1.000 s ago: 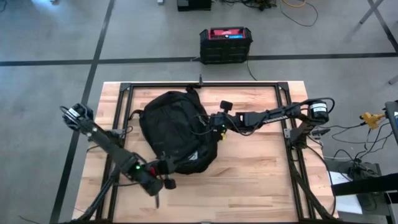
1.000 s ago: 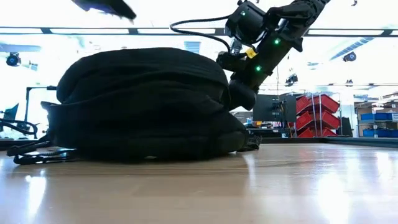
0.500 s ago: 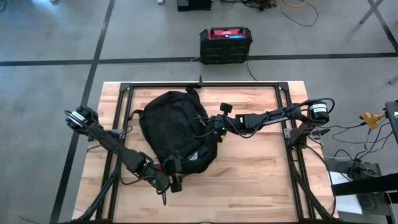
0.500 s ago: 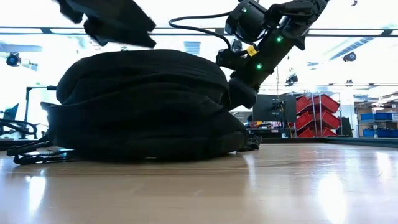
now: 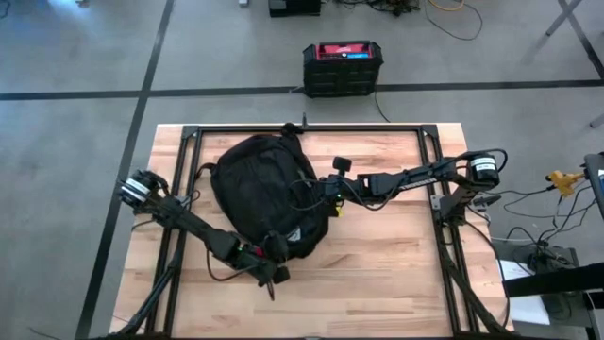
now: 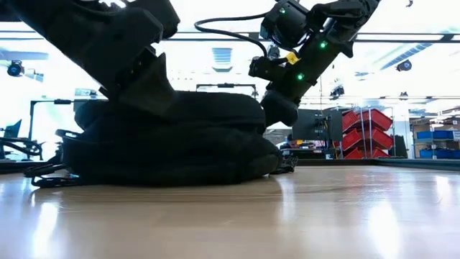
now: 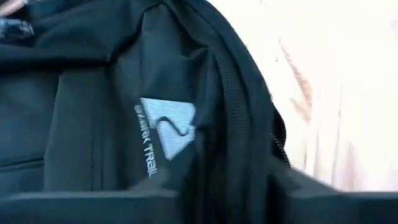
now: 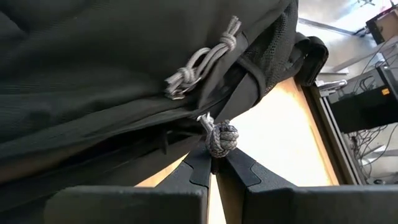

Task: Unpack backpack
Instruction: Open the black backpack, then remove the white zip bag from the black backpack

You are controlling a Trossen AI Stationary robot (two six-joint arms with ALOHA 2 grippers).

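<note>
The black backpack [image 5: 267, 194] lies flat on the wooden table, its pale logo [image 7: 166, 126] at the near right corner. My left gripper [image 5: 276, 253] is low over that corner. It is open, with one finger on each side of the logo and the zip lines [image 7: 205, 199]. My right gripper [image 5: 322, 192] is at the backpack's right side, shut on a grey knotted zip-pull cord [image 8: 219, 138]. A second grey cord pull [image 8: 199, 65] lies loose on the fabric above it. My left gripper stands over the front panel by the logo, but I cannot tell whether its fingers touch the fabric. My right gripper pinches the grey cord just below its knot [image 8: 216, 149] between its two fingertips. It comes slanting down from the table's right side. The cord runs short from the knot up to the zip on the backpack's side.
A black frame [image 5: 189, 142] runs along the table's edges. A hard black box with a red top [image 5: 343, 64] stands on the floor beyond the far edge. Straps [image 6: 43, 176] trail from the backpack's left end. Bare wood [image 5: 396, 274] lies to the near right.
My left gripper has moved along the near side toward the table's right edge and down onto the backpack's logo corner. In the low view the backpack's top now stands lower than before.
</note>
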